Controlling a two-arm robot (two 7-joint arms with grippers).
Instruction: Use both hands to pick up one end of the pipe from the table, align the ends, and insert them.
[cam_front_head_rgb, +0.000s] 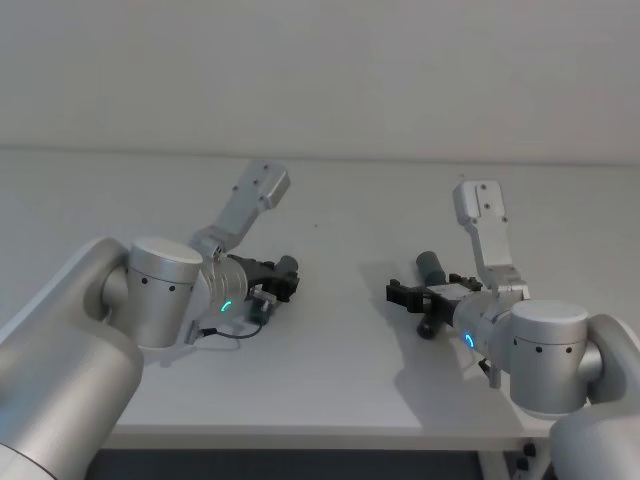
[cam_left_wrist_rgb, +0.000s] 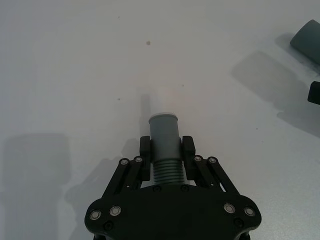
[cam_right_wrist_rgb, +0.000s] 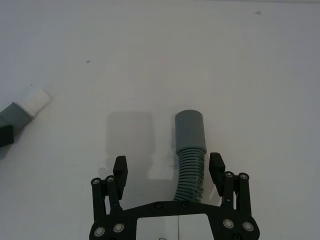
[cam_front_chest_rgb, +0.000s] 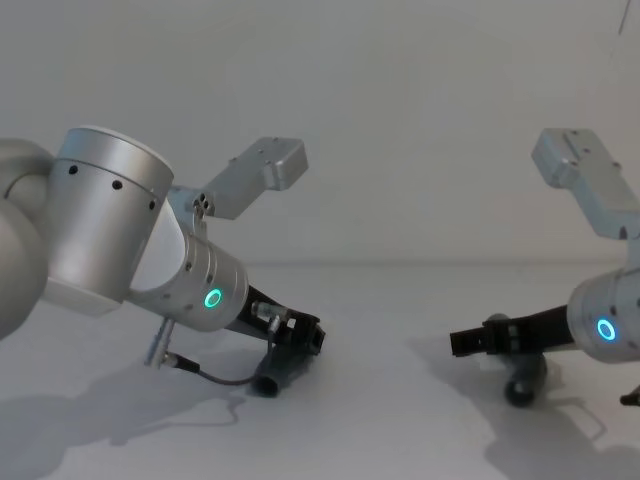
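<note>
While the left gripper (cam_left_wrist_rgb: 165, 150) sits low over the left half of the table (cam_front_head_rgb: 340, 370), its fingers (cam_left_wrist_rgb: 145, 150) are closed against both sides of the white-tipped pipe piece (cam_left_wrist_rgb: 164, 130). Contact is made where the ribbed section meets the smooth cuff. The cuff projects forward beyond the fingertips. From the right wrist view, the white tip (cam_right_wrist_rgb: 37, 100) on this cuff is visible and points toward the right side of the table. In the chest view, the lower end of this piece hangs below the gripper, close to the table surface; whether it touches cannot be determined.

Between the two arms lies a stretch of bare table, and the two pipe pieces are well apart.

On the right half of the table, the right gripper (cam_right_wrist_rgb: 168, 166) is low, with its jaws spread wide. The second pipe piece (cam_right_wrist_rgb: 190, 130) lies between them, nearer to one finger (cam_right_wrist_rgb: 216, 165) than to the other, and neither finger presses on it. Its ribbed section runs back toward the gripper body, and its smooth grey cuff extends past the fingertips, away from the robot.
</note>
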